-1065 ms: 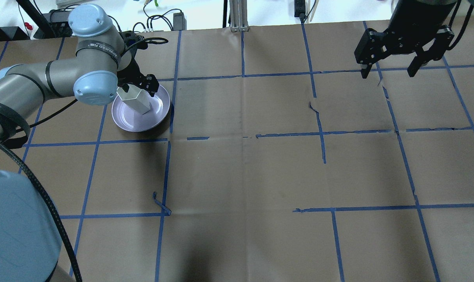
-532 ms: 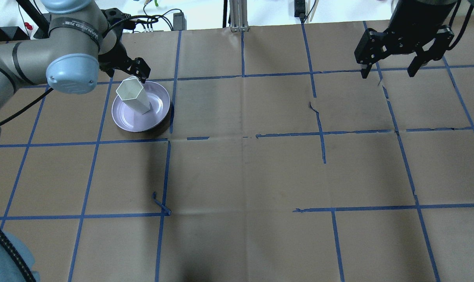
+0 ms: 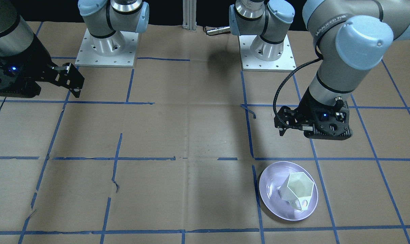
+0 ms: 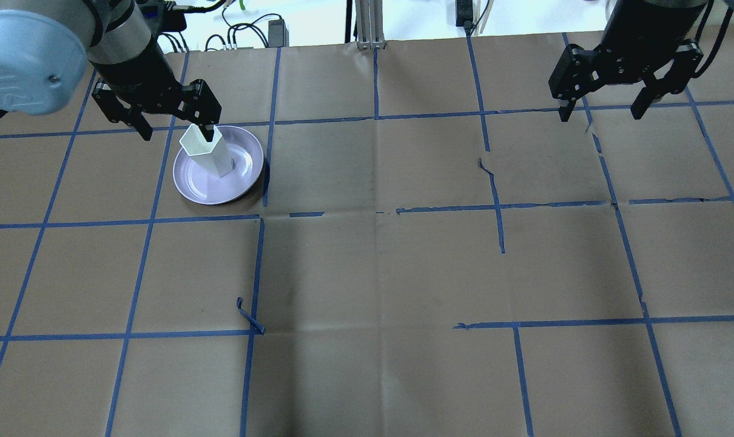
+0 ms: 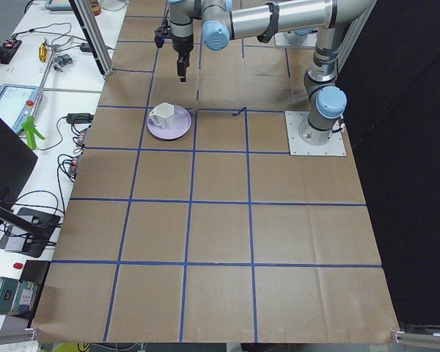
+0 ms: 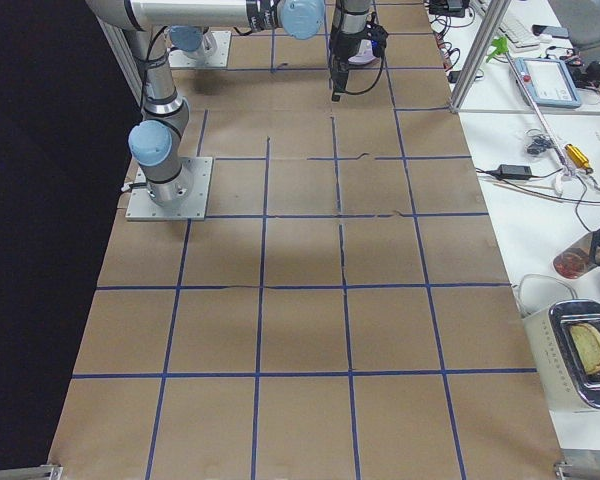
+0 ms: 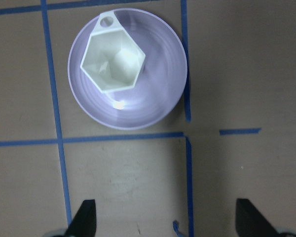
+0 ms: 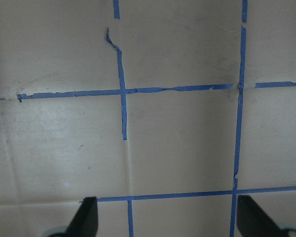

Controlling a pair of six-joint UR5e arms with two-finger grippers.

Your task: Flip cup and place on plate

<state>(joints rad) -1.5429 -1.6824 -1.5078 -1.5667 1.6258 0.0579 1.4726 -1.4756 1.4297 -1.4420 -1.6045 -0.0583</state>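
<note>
The white faceted cup (image 4: 208, 153) stands upright, rim up, on the lavender plate (image 4: 245, 173) at the table's far left. In the left wrist view the cup (image 7: 113, 61) shows its hexagonal mouth and sits on the plate (image 7: 155, 101). My left gripper (image 4: 176, 128) hangs open and empty above the plate's far-left edge, one fingertip over the cup's rim in the overhead view. It touches nothing. In the front view the cup (image 3: 298, 190) sits clear of it. My right gripper (image 4: 600, 112) is open and empty, high at the far right.
Brown paper with a blue tape grid covers the table (image 4: 379, 267). A loose curl of tape (image 4: 249, 317) lies left of centre. The two arm bases (image 3: 105, 47) stand at the robot's side. A bench with cables and devices (image 5: 29, 117) lies beyond the table's far side.
My left arm has lifted and drawn back from the cup, and its wrist has turned to face down. The cup stays upright on the plate. The right arm has not moved.
</note>
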